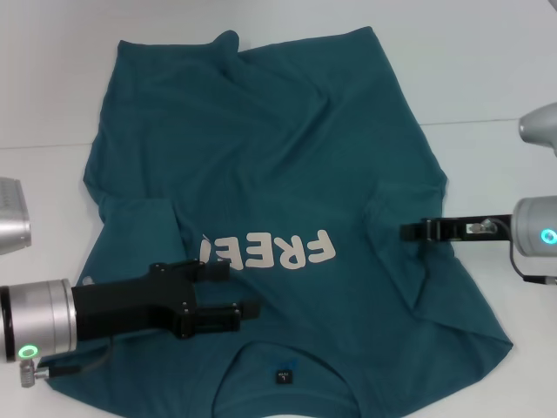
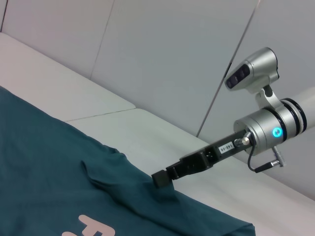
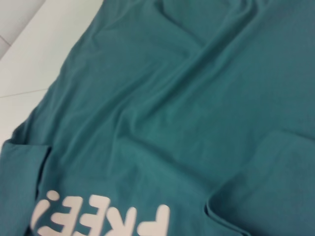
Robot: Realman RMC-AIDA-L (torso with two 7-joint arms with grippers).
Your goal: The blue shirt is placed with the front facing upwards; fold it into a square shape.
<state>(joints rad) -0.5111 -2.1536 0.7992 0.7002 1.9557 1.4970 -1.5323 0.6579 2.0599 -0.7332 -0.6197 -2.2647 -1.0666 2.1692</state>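
I have the large teal-blue cotton T-shirt (image 1: 287, 200) spread face-up on the white tabletop (image 1: 487, 78), collar nearest the robot and hem farthest, so its long axis runs straight away from me, with the cream "FREE" lettering (image 1: 270, 252) as my landmark. The left end effector (image 1: 235, 296) hangs just on the collar side of that lettering, over the chest, its two black fingers (image 1: 228, 319) parted with nothing between them. The right end effector (image 1: 409, 232) sits level with the lettering at the armpit fold on the robot's right, tip down on the cloth — whether it is pinching fabric, I cannot tell. The sleeve on that side lies folded inward, so I judge the right arm is nearer the next edge to bring across.
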